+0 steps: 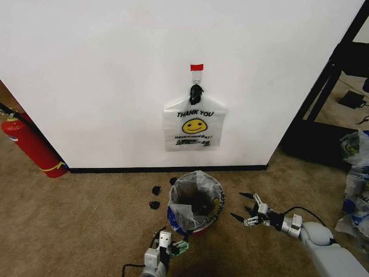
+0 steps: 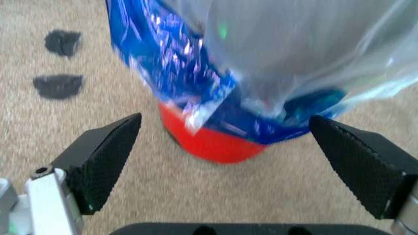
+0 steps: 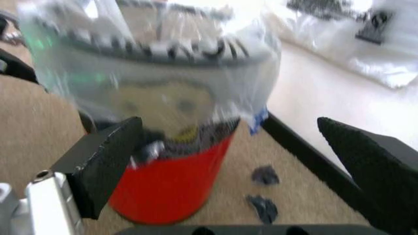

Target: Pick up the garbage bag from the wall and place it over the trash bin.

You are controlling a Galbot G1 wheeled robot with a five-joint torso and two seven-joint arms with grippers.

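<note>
The garbage bag (image 1: 195,209) covers the trash bin (image 1: 196,229) on the carpet near the wall (image 1: 115,69). The left gripper (image 1: 171,243) is just near-left of the bin and the right gripper (image 1: 247,210) just to its right, both spread wide and holding nothing.

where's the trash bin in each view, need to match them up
Head view: the trash bin stands low in the middle, on the carpet below the bag on the wall, between the left tool and the right tool.
Left wrist view: the bin is top centre, ahead of the open tool.
Right wrist view: the bin is centre-left.
Shared landmark: its red base.
</note>
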